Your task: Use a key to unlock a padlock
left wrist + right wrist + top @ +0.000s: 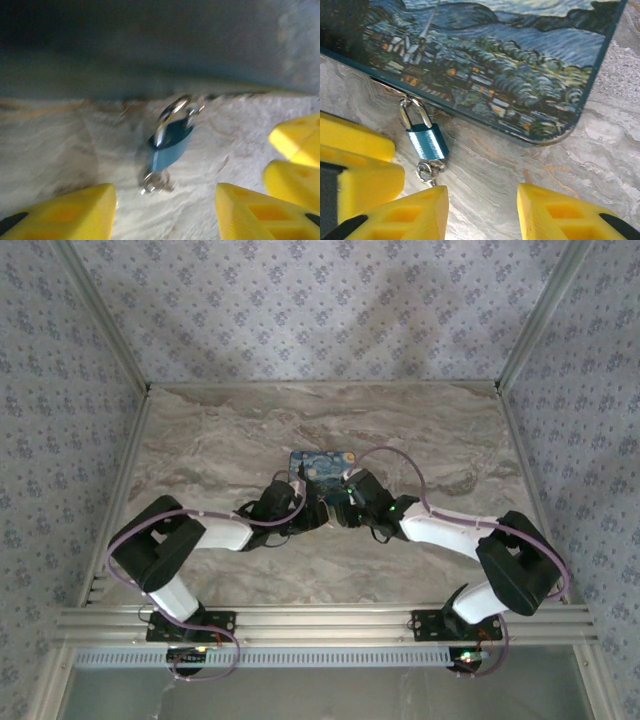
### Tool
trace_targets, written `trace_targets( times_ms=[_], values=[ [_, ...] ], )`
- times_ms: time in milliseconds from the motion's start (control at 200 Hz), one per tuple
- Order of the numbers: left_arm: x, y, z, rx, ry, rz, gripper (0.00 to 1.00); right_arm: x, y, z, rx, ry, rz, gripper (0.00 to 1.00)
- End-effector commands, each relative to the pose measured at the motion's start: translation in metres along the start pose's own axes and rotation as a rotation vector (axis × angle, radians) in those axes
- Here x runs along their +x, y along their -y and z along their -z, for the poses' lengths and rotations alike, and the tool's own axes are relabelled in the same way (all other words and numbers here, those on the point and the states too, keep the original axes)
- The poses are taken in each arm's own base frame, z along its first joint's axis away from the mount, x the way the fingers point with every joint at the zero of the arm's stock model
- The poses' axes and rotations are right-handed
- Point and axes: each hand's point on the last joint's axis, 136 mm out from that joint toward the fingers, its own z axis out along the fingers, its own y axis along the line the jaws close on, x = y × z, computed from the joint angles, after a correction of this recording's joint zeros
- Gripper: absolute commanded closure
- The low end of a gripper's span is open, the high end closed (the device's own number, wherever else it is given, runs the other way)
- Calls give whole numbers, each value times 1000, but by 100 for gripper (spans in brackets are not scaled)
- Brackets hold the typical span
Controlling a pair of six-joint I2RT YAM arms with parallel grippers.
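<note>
Closing in from both sides on a small blue padlock [426, 142] at the near edge of a painted box [510, 65]. Hooked to that edge by a silver shackle [415, 112], resting on the marble table [600, 165], body pointing back toward the arms. At the padlock's near end, a tiny silvery piece taken to be the key [427, 170]. Seemingly seated in the keyhole, though too small to say for sure, and blurred in the left wrist view.

Fingers of the left gripper [165, 197] spread apart and pinching nothing, tips either side of the padlock's near end and just short of it. Fingers of the right gripper [481, 195] likewise spread and empty, bare table between the tips, padlock just to their left. Yellow fingers of both arms close together beside the padlock.

Judged to be the approach stage: no grasp yet on padlock or key, nothing turned, shackle apparently shut.

Plenty to go wrong from here. With two sets of fingers crowding one tiny target, a real chance of bumping each other or knocking the padlock aside on its loose shackle. With a pinch on the mere edge of so small a key, a likely slip. Without a firm hold on the padlock body, risk of swinging the whole padlock instead of turning the key. With any pull during the twist, danger of drawing the key out of the keyhole.
</note>
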Motion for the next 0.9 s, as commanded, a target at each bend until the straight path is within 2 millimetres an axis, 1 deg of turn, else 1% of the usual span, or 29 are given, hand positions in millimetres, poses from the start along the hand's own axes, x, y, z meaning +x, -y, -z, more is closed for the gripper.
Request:
trace_targets(
  times_ms=[0,185,230,310,380,425,475,515,620,715,790,894],
  values=[
    [-16,12,-14,40,91,-23,45,-9,7,8,4,43,-26,57],
    [-17,-3,-30,-1,113,-2,45,-10,11,15,0,59,-29,57],
    [-17,-5,-34,-4,108,-1,46,-10,13,16,1,63,-32,57],
    [-14,-11,-41,-17,100,10,54,-8,17,16,4,63,-37,57],
    [-12,-16,-47,-24,95,21,65,-7,18,17,3,65,-41,57],
    [-10,-22,-50,-38,92,34,68,-7,19,18,1,67,-42,57],
    [-9,-27,-52,-47,92,40,74,-7,20,18,1,69,-46,57],
    [-8,-31,-53,-52,93,45,77,-6,21,19,0,69,-46,57],
    [-9,-34,-54,-44,98,56,87,-2,22,20,0,66,-43,57],
    [-11,-33,-52,-34,98,55,93,2,25,20,1,65,-40,57],
    [-12,-32,-50,-24,92,54,96,4,28,21,-3,64,-34,57],
    [-15,-24,-44,8,80,49,100,6,31,22,-14,64,-42,57]
  ],
)
